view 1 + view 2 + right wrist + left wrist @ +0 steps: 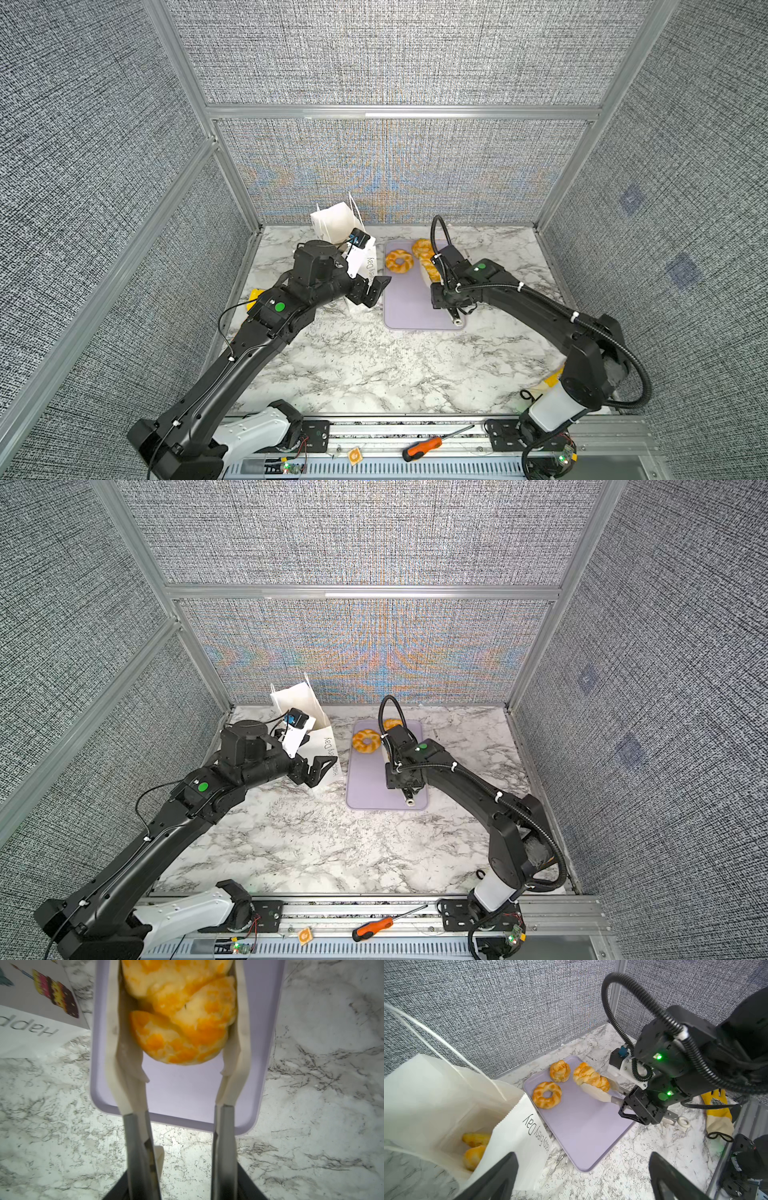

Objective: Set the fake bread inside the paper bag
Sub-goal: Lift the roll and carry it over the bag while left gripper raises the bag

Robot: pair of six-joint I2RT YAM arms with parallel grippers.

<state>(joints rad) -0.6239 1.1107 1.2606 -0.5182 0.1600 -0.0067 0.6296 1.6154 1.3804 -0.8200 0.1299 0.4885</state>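
Note:
The white paper bag [334, 218] [296, 700] [446, 1088] stands open at the back left, with two pieces of fake bread [475, 1147] inside. A ring [399, 261] [366, 741] [547, 1095], a round roll [560, 1070] and a croissant [590, 1076] [182, 1022] lie on the lavender tray [407, 309] [182, 1093]. My right gripper [626, 1105] [182, 1180] is shut on cream-tipped tongs [596, 1093] [116, 1047], whose tips close on both sides of the croissant. My left gripper [376, 291] [582, 1159] hangs open and empty beside the bag's front.
A yellow work glove [718, 1113] lies at the right near the right arm's base. An orange screwdriver [422, 449] rests on the front rail. A yellow object [254, 297] lies partly hidden behind the left arm. Fabric walls enclose three sides.

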